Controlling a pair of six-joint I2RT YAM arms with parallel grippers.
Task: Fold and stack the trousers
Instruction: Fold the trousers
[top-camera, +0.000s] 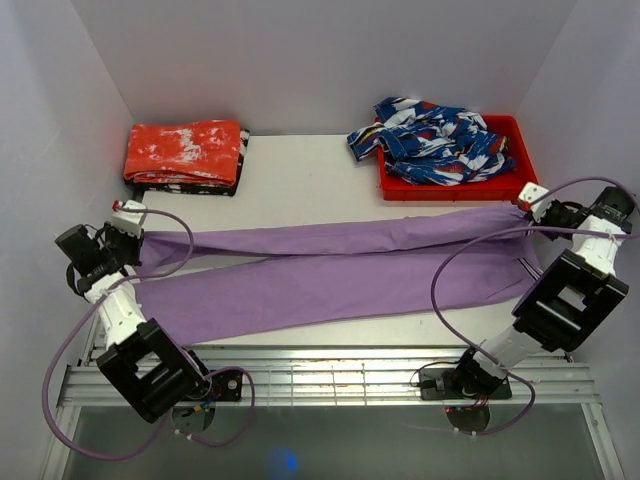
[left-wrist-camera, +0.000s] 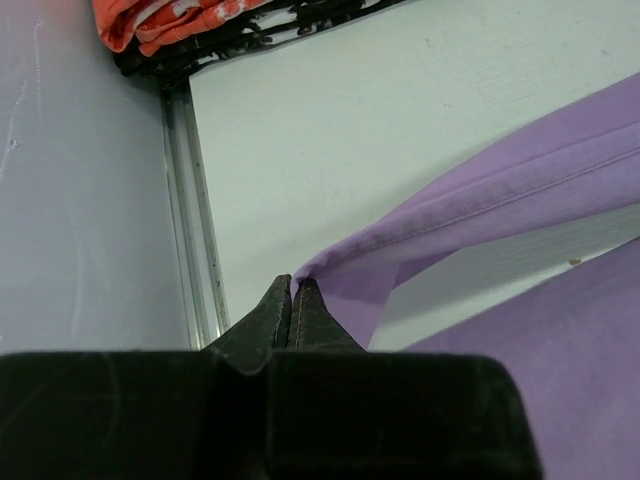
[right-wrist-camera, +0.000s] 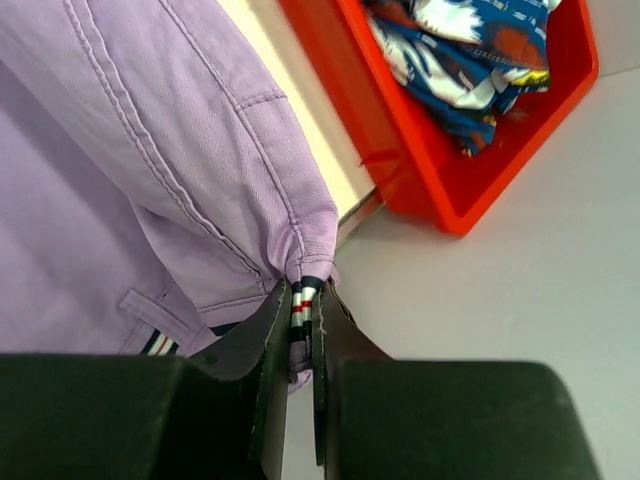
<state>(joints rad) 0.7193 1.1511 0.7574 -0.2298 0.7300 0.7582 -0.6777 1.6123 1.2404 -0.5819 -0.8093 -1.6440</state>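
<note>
Lilac trousers (top-camera: 330, 265) stretched across a white tabletop (top-camera: 300, 180), legs to the left, waistband to the right; left end effector (left-wrist-camera: 292, 298) pinched tight on a leg hem; right end effector (right-wrist-camera: 303, 300) clamped on the striped waistband beside a red tray (right-wrist-camera: 420, 170)

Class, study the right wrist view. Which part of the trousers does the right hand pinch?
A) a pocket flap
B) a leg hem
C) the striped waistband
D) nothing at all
C: the right hand is shut on the striped trim at the waistband corner of the trousers.
</note>
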